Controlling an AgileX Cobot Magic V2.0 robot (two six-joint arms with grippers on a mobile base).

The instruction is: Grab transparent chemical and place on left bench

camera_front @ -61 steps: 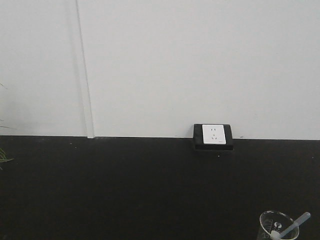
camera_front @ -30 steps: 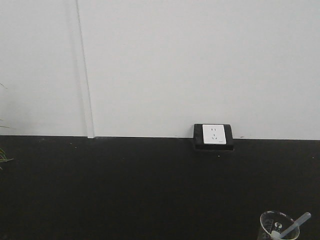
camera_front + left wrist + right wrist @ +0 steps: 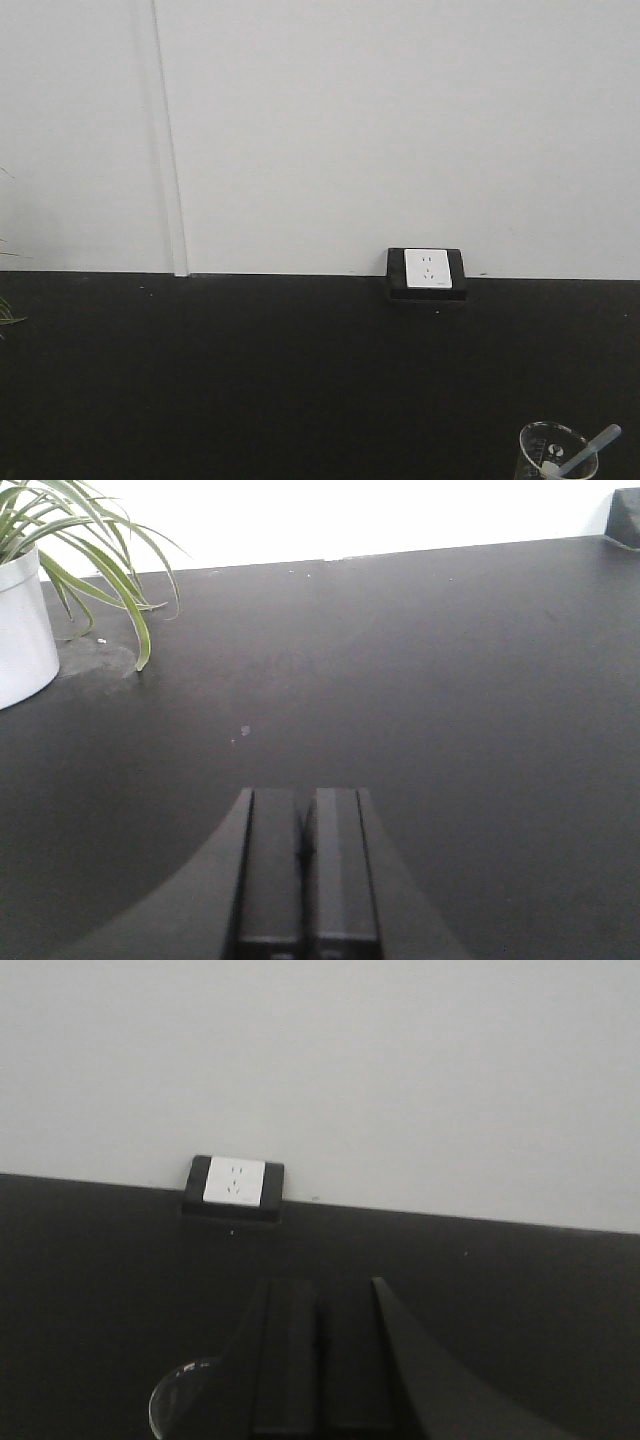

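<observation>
From my console I count one glass beaker (image 3: 556,455), one white stirrer (image 3: 592,448), one wall socket (image 3: 427,270), one potted plant (image 3: 22,630) and one black bench (image 3: 250,380) — plus two tools of my own, left gripper (image 3: 303,870) and right gripper (image 3: 320,1360).

— How's your light?
— Even and soft. Your white wall (image 3: 350,510) blows out along the top of the left wrist view; the black bench (image 3: 420,680) swallows detail.
— Sharpness?
— Front view grainy. Right wrist view soft; the beaker (image 3: 178,1400) at lower left blurs into dark.
</observation>
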